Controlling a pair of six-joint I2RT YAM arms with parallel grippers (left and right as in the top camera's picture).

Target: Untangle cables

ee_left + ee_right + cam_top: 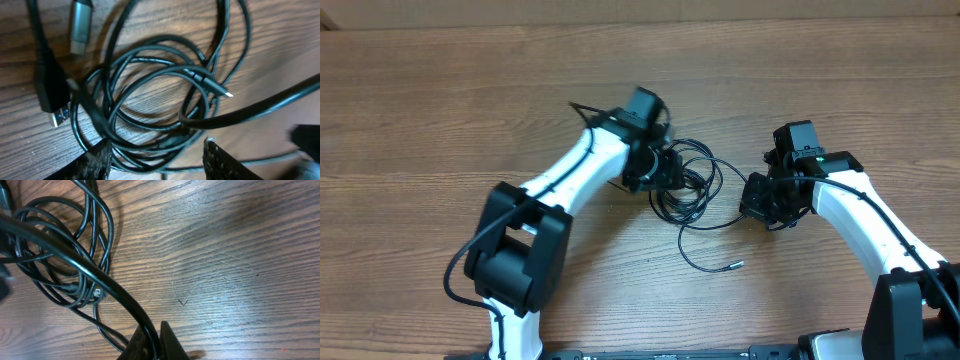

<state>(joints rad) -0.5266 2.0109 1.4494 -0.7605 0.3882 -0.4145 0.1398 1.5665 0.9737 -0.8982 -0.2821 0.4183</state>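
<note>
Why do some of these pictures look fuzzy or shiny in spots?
Left wrist view: the cables are sharp, the nearest strand and the left end effector blur. Right wrist view: pale glare on the table. Overhead view: even light, soft shadows.

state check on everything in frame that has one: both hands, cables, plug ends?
left hand: open, over the coil, gripping nothing.
right hand: shut on one strand of the cables.
cables: tangled in overlapping loops on the table, between the two hands.
loose plug end: free, lying on the table, trailing out from the pile.
</note>
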